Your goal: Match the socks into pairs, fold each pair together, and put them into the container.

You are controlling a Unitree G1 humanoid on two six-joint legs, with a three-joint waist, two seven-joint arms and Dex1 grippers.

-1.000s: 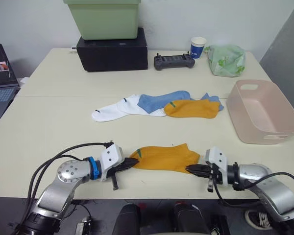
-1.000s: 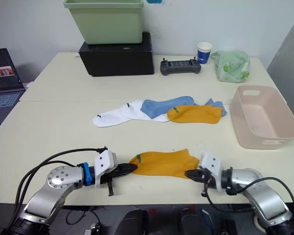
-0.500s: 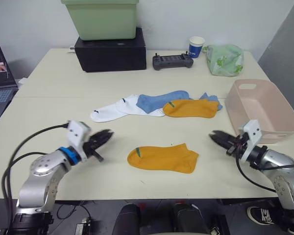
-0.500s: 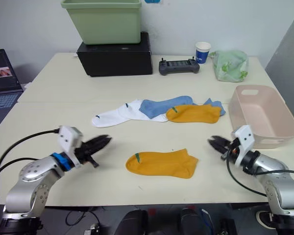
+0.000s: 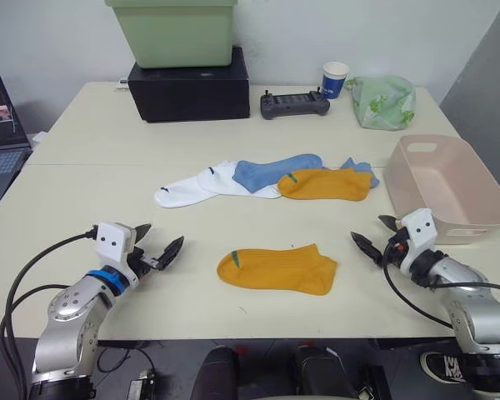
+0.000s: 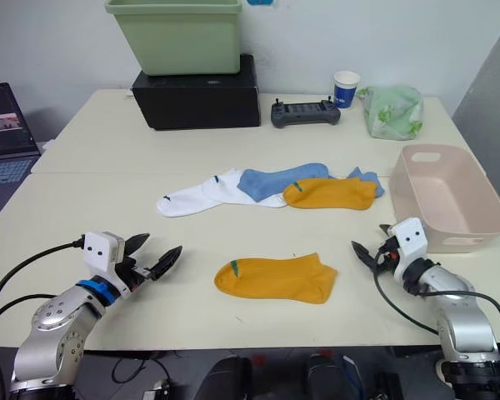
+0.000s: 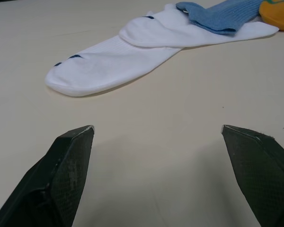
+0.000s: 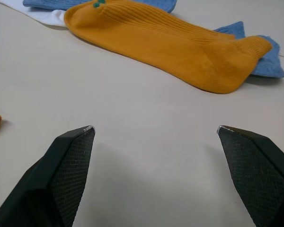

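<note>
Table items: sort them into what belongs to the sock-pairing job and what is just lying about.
Part of the job:
- near orange sock
- far orange sock
- blue socks
- white socks
- pink tub

Just lying about:
- green bin
- black box
- controller
- paper cup
- green bag
- laptop

Green bin (image 5: 174,30) atop black box (image 5: 189,85), perhaps touching.

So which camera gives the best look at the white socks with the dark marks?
The left wrist view: the white socks are close up, overlapping, dark marks plain, a light blue sock over one end. Both eye views show them small, mid-table. The right wrist view catches just a white sliver.
</note>
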